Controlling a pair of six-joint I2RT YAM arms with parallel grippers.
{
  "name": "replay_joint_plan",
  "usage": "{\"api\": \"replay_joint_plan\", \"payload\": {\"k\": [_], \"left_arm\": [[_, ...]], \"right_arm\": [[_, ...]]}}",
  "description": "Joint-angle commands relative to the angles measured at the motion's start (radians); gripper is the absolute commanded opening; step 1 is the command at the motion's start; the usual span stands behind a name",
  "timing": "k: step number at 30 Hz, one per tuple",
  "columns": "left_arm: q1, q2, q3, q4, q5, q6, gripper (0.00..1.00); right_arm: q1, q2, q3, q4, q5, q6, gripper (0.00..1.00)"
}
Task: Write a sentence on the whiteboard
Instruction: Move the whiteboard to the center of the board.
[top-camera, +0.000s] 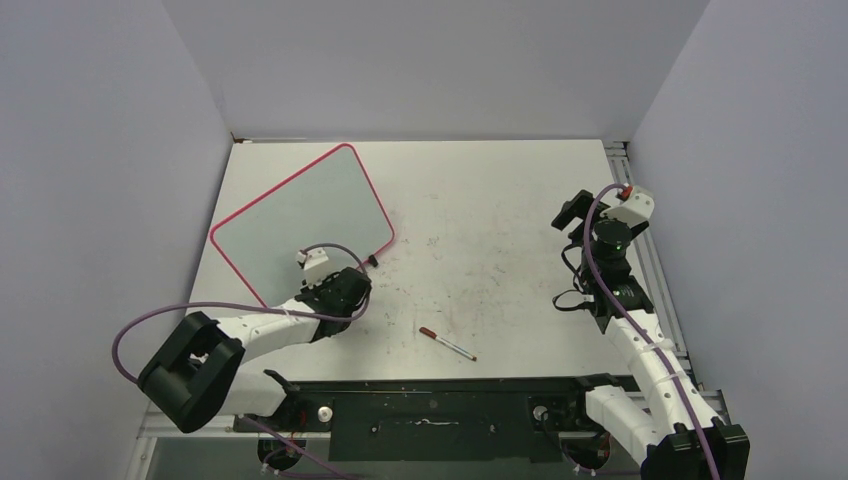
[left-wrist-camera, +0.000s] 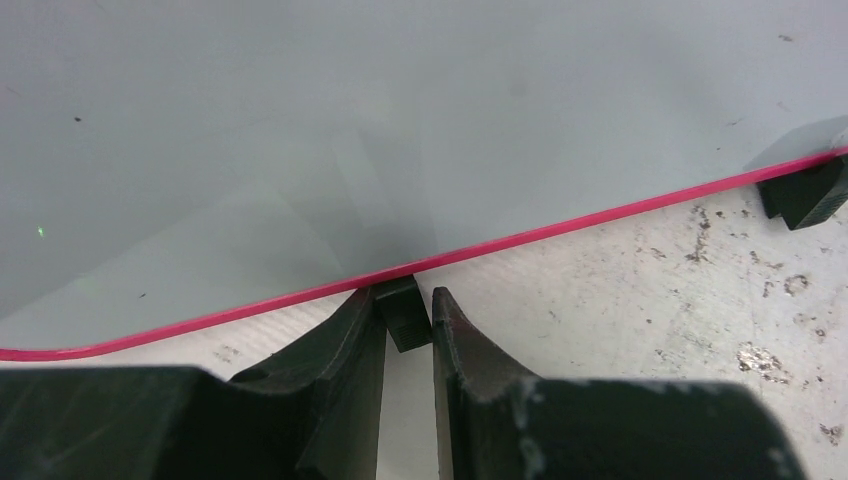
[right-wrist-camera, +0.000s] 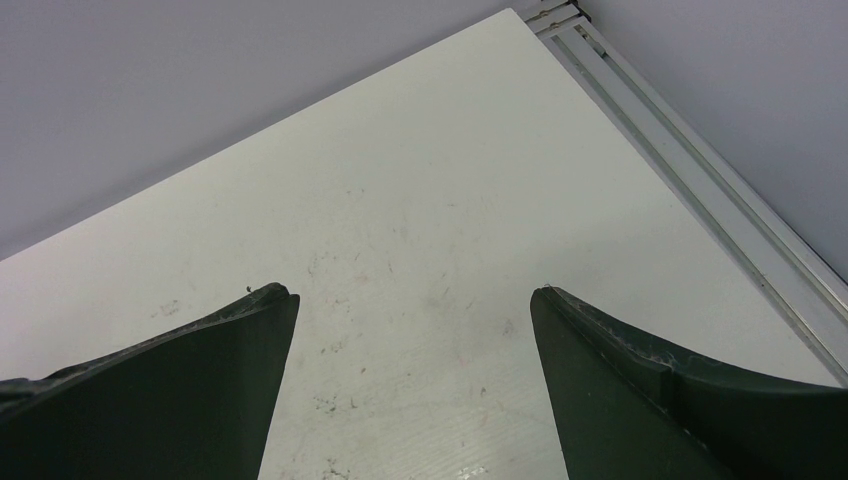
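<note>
The whiteboard (top-camera: 300, 225) lies at the upper left, still blank. The left gripper (left-wrist-camera: 405, 300) pinches its black foot (left-wrist-camera: 400, 322), probably to place it. The right gripper (right-wrist-camera: 412, 292), fingers wide apart, likely needs the pen (top-camera: 447, 343) next

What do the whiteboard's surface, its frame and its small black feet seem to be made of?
The whiteboard face looks like smooth, glossy coated sheet: it shows soft reflections. Its frame seems thin pink-red plastic, evenly coloured and slightly shiny. The black foot looks like matte ribbed plastic or rubber; I cannot tell which.
</note>
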Motion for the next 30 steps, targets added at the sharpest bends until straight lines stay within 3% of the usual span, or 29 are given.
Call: {"api": "replay_joint_plan", "payload": {"k": [1,12,21,22,23,26,30], "left_arm": [[-0.011,0.032,0.043,0.237,0.046,0.158,0.0],[0.005,0.136,0.071,0.461,0.188,0.344,0.0],[0.053,0.201,0.096,0.512,0.302,0.4,0.0],[0.055,0.203,0.101,0.503,0.301,0.401,0.03],[0.055,0.202,0.105,0.492,0.302,0.4,0.18],[0.055,0.179,0.106,0.473,0.308,0.405,0.29],[0.054,0.127,0.089,0.464,0.306,0.409,0.55]], "right_arm": [[-0.001,0.007,0.024,0.046,-0.018,0.011,0.9],[-0.001,0.017,0.024,0.045,-0.05,0.022,0.9],[0.0,0.024,0.024,0.044,-0.065,0.029,0.9],[-0.001,0.025,0.024,0.044,-0.066,0.029,0.9],[-0.001,0.026,0.026,0.044,-0.067,0.03,0.9],[-0.002,0.025,0.029,0.043,-0.068,0.03,0.9],[-0.001,0.024,0.038,0.037,-0.069,0.03,0.9]]}}
